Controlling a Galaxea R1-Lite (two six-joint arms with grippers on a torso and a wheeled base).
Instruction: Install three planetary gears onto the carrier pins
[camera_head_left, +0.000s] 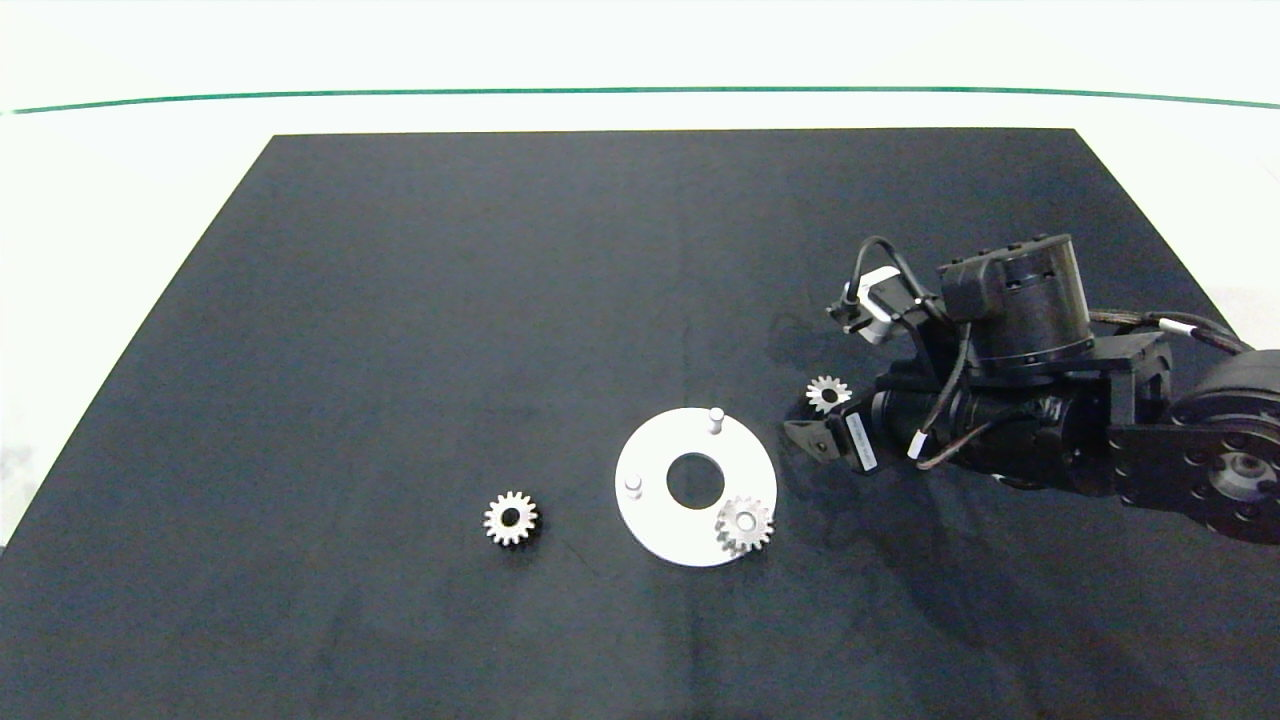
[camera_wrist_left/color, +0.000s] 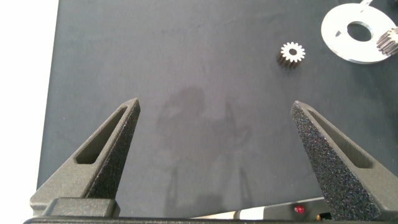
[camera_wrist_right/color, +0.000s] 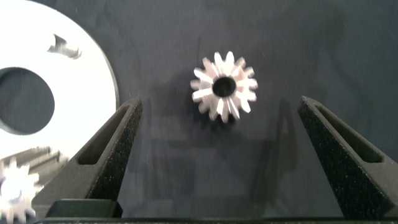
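The right gripper (camera_wrist_right/color: 221, 162) hangs wide open and empty over a loose gear (camera_wrist_right/color: 224, 86) lying just right of the disc (camera_head_left: 650, 500); small, stiff, probably slippery, best pinched across its teeth.

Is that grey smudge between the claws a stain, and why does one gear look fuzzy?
Left wrist view: the smudge is the left tool's own faint shadow on the mat. Right wrist view: the close gear looks soft and smeared. Head view: sharp.

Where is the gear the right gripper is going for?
In the head view that gear lies flat on the black mat just right of the white disc, between the open right gripper's fingers, not yet gripped.
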